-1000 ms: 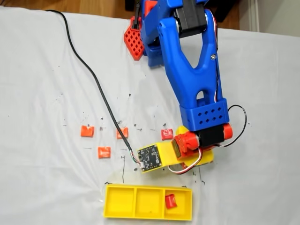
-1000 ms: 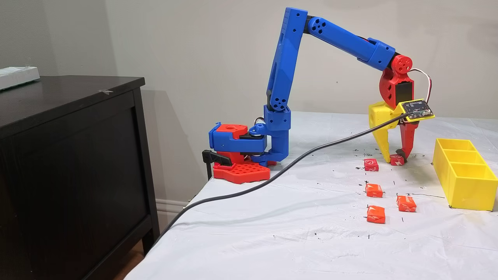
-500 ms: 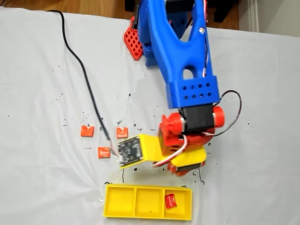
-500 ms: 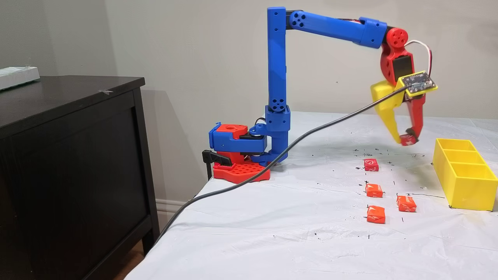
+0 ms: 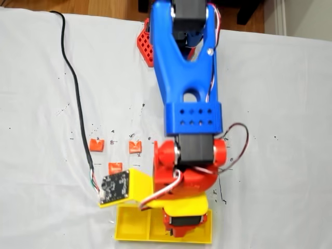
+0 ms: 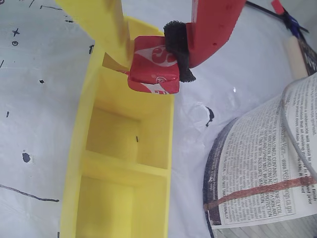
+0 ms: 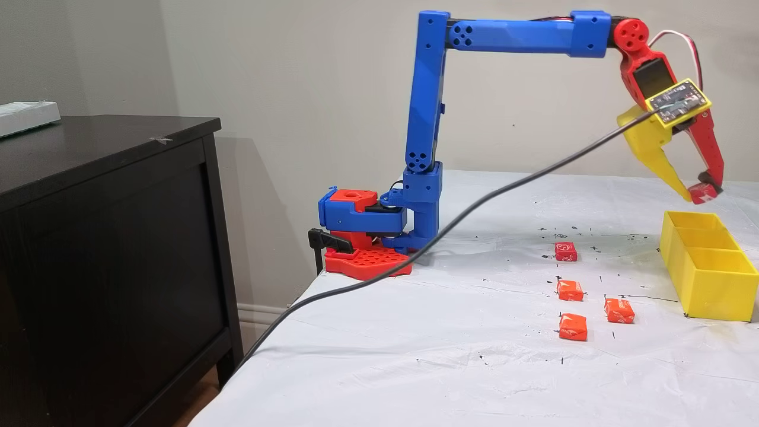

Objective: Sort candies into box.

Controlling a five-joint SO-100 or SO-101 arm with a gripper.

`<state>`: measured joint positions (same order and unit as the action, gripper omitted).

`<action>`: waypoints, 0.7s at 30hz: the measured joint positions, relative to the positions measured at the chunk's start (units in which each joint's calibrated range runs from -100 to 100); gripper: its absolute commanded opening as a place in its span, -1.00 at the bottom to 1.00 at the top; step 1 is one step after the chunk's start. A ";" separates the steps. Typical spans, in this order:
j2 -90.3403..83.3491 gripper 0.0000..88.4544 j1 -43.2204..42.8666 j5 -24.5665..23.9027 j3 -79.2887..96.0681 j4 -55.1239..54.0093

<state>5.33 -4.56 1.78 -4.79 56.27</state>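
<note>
Red wrapper with white print: that is the candy I see pinched in my gripper, with the yellow finger on one side and the black pad of the red finger on the other, jaws clenched on it. In a fixed view from the side the held candy hangs in the air above the far end of the yellow box, clear of its rim. My wrist view looks down along the box; the two compartments I can see fully there are bare, and the candy covers part of the third.

In the fixed view from above, my arm covers the right part of the box, so I cannot tell what lies in that end.

Four candies lie loose on the white cloth in the side view: a darker red one nearest the arm's base, then three orange ones close together, all well apart from the box. From above I make out three of them.

A black cable runs from the small circuit board on the wrist down across the cloth. A tub with a printed label stands beside the box in the wrist view.
</note>
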 measured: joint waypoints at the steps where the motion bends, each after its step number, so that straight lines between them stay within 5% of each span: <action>1: 0.68 -1.00 0.00 0.00 -0.51 0.16; 14: 10.91 -0.98 0.62 0.00 -12.23 8.02; 21: 10.91 -0.49 0.62 0.00 -12.23 9.52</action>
<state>16.24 -3.94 1.78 -17.02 65.79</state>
